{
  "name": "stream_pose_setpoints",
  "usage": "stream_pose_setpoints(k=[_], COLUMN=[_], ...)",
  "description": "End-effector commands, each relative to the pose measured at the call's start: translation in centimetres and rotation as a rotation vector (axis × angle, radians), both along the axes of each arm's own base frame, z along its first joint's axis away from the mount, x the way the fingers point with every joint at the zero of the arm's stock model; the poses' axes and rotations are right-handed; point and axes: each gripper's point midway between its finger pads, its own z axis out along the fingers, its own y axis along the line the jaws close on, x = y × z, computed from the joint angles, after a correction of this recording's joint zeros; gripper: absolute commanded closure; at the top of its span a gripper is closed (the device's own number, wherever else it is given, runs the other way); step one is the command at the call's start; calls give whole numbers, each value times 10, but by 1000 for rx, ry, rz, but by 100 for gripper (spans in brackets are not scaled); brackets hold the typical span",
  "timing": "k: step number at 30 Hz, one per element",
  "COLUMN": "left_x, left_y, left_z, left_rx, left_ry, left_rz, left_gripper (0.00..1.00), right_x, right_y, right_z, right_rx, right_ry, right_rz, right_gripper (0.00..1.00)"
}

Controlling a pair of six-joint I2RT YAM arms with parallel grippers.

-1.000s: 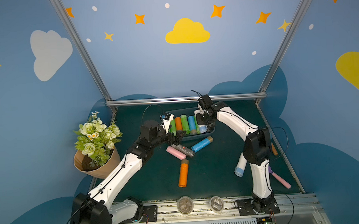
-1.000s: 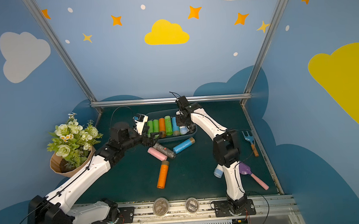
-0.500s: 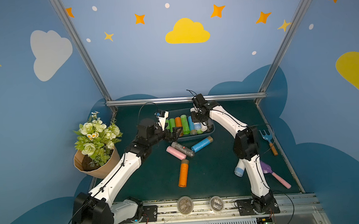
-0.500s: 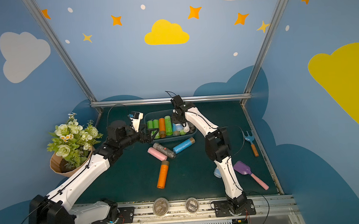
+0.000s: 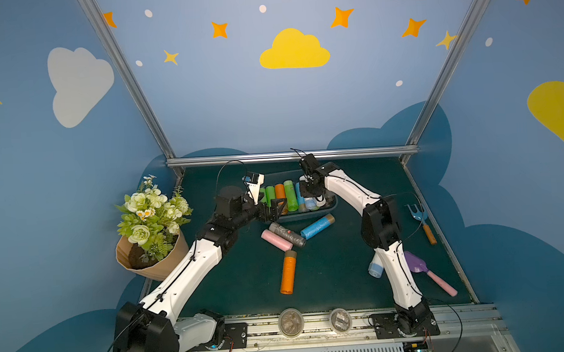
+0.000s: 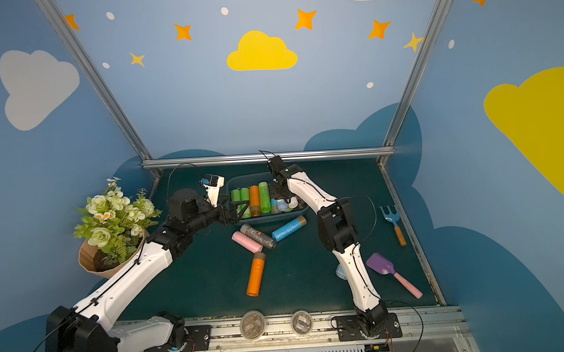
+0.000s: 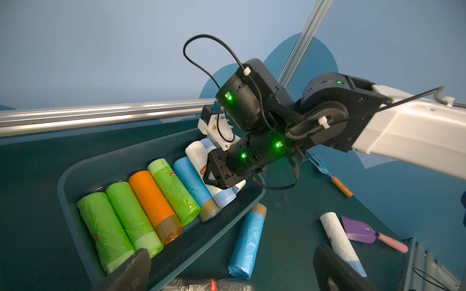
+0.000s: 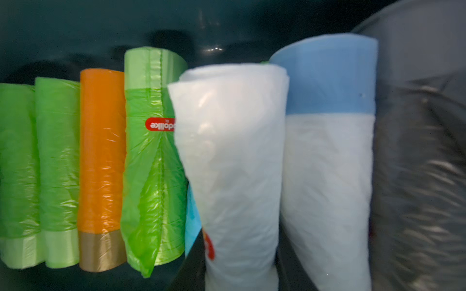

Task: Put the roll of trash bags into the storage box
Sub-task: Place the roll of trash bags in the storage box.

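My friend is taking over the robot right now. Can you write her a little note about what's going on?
The left end effector is open and empty by the storage box.
The right end effector is shut on a white roll inside the box.
Done: a row of rolls lies in the box.
Left: release it, then box the pink roll, grey roll, blue roll, orange roll and second white roll from the mat.

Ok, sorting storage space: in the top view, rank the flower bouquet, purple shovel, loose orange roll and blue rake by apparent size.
1. flower bouquet
2. purple shovel
3. loose orange roll and blue rake: similar length, rake farther away, so unranked.
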Motion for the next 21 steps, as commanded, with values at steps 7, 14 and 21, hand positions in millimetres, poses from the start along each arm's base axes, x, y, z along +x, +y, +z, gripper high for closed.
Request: stream_pose_setpoints(k=[7, 14, 21], left_x=[5, 8, 9], left_y=[-1, 1, -1], left_z=[-2, -11, -17], left_rx=[-25, -4, 4], left_ry=[12, 52, 79], left_rz=[-7, 8, 1], left_gripper=[0, 0, 0], right_x=[9, 8, 8], right_y=[-7, -7, -9], right_z=[-4, -7, -6], right_rx=[-3, -5, -8], right_ry=[-1, 8, 8], right_rz=[-28, -24, -25], right_gripper=[69, 65, 62])
